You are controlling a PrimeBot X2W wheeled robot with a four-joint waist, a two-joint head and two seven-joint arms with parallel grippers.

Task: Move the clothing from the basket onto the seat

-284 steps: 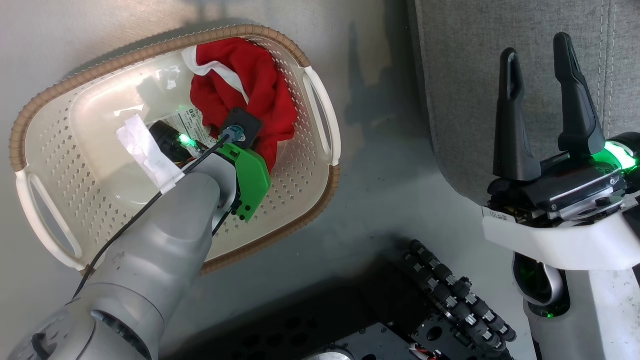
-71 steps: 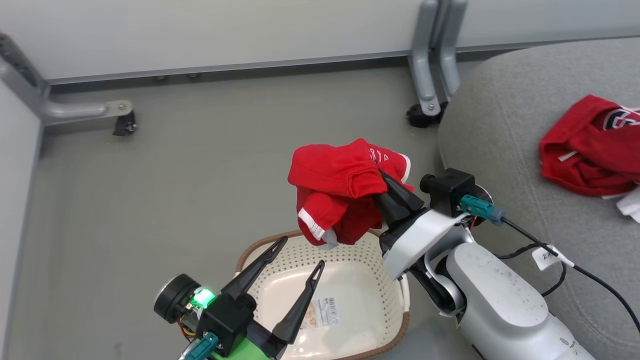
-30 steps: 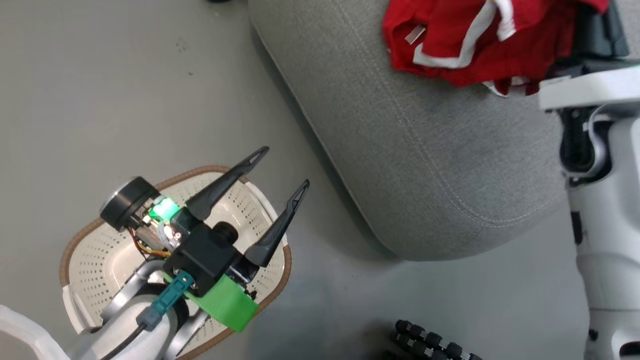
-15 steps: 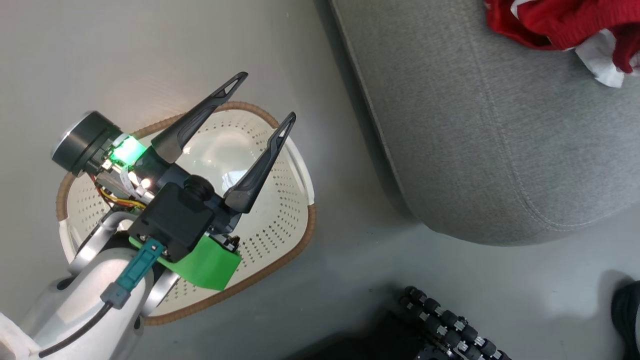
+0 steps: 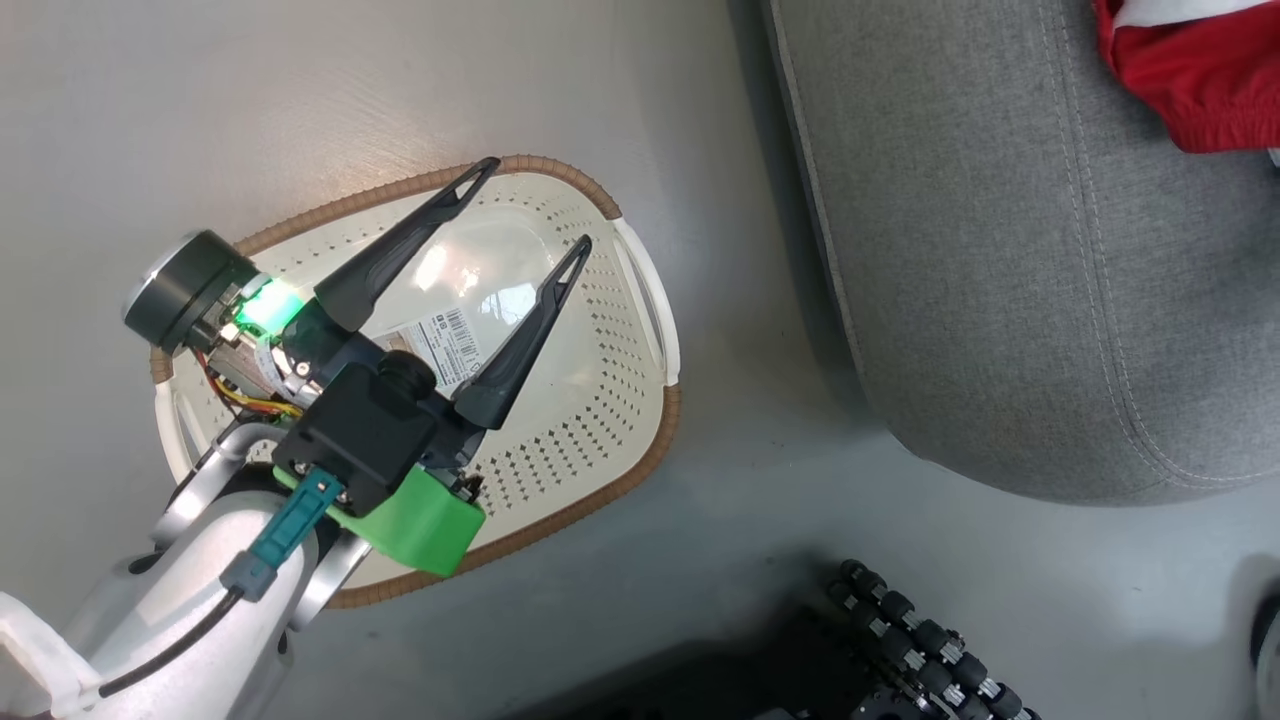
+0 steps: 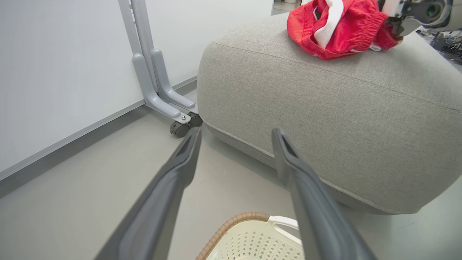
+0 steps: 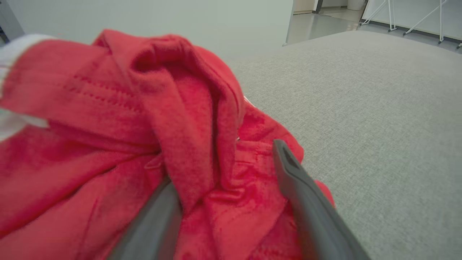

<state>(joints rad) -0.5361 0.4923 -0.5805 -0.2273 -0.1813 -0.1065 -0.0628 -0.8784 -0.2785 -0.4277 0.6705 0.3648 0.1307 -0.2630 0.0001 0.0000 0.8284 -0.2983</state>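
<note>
the left gripper [image 5: 537, 201] is held spread above the basket [image 5: 660, 430], in which a paper label [image 5: 450, 345] is seen. to that claw's right the seat [image 5: 1000, 280] is found, and on its top, well beyond the left fingertips, the clothing [image 5: 1190, 90] is heaped (the right arm is far nearer). the right gripper [image 7: 225, 164] is spread, a red fold lying loosely between its fingers. the cushion is soft grey weave; smooth pale floor [image 5: 300, 80] is laid around it.

Basket [image 5: 600, 400]: smooth glossy perforated plastic; seat [image 5: 1000, 250]: matt coarse woven fabric; clothing [image 7: 90, 108]: soft fuzzy cloth.
</note>
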